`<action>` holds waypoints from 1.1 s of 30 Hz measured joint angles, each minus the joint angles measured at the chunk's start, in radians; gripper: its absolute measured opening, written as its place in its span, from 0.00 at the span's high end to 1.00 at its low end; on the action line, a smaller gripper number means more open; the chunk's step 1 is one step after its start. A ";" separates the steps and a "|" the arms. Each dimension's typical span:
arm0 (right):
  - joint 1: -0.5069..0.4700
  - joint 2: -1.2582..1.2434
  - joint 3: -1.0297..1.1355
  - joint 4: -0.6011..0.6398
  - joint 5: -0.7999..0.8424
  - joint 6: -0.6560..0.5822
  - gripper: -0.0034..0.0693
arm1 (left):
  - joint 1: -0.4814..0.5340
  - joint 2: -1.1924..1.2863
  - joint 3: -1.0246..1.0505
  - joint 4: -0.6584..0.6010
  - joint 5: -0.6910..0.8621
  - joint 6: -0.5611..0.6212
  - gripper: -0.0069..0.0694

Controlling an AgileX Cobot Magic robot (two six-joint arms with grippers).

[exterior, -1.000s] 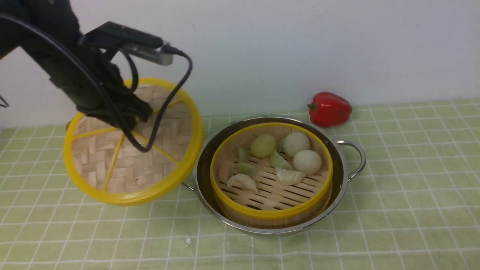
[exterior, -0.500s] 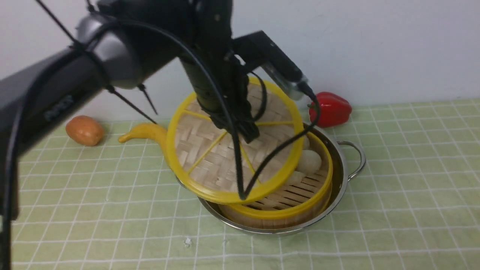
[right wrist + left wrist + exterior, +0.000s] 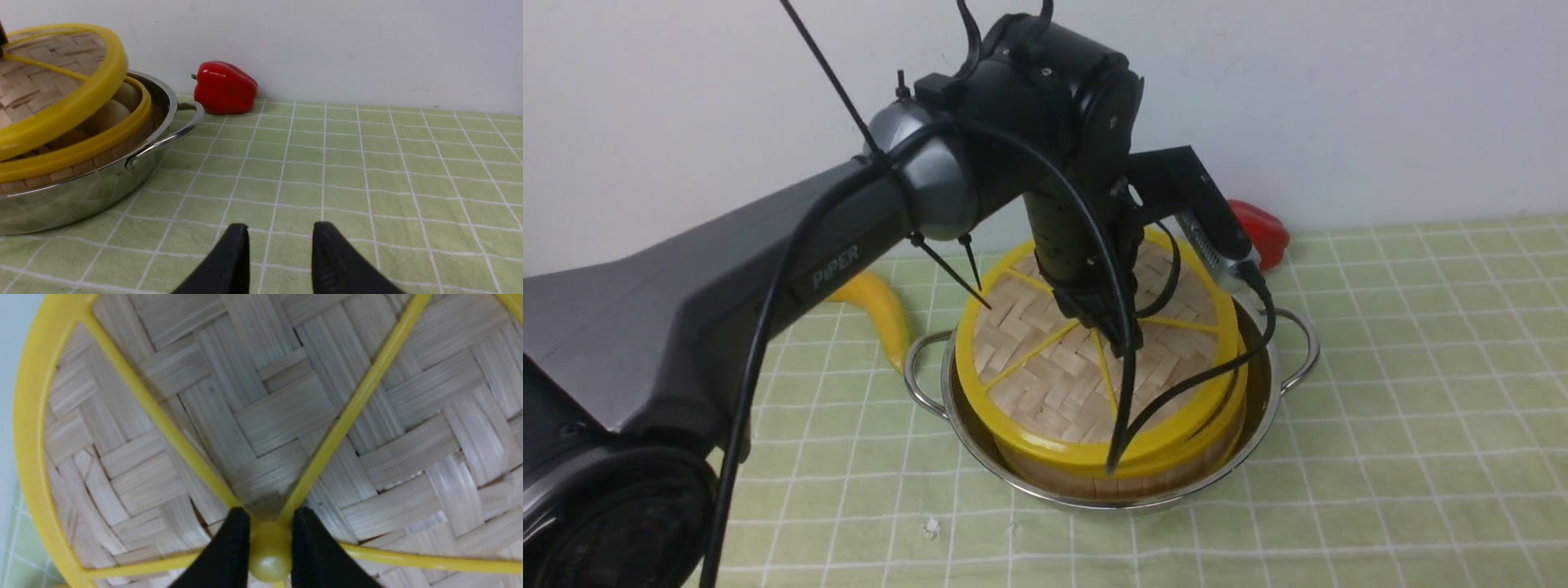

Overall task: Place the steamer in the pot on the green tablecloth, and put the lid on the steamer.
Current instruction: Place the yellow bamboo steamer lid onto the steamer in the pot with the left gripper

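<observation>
A light green tablecloth (image 3: pixel 1421 408) with a white grid bears the wide shiny steel pot (image 3: pixel 1262 392). The round bamboo steamer (image 3: pixel 1127 486) with a yellow rim sits inside the pot. Over it the flat woven-bamboo lid (image 3: pixel 1045 384) lies tilted, its edge toward two o'clock lifted off the steamer's rim (pale buns show in the gap). A yellow banana (image 3: pixel 882 306) lies at ten o'clock from the pot and a red bell pepper (image 3: pixel 1267 230) at one o'clock. The left gripper (image 3: pixel 269 522) is clenched on the lid's yellow centre knob. The right gripper (image 3: pixel 280 237) hangs with jaws parted and empty over bare cloth.

The lid (image 3: pixel 1037 384) (5 yellow spokes) tilts over the steamer (image 3: pixel 81 152) inside the pot (image 3: pixel 73 200).
</observation>
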 joint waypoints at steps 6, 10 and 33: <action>0.000 0.000 0.000 0.000 0.000 0.000 0.62 | -0.001 0.000 -0.002 0.001 -0.049 0.022 0.75; 0.000 0.000 0.000 0.000 0.000 0.000 0.62 | -0.001 0.000 -0.002 -0.014 -0.049 0.049 0.75; 0.000 0.000 0.000 0.004 0.000 0.000 0.62 | -0.003 0.039 -0.104 -0.035 0.060 0.146 0.75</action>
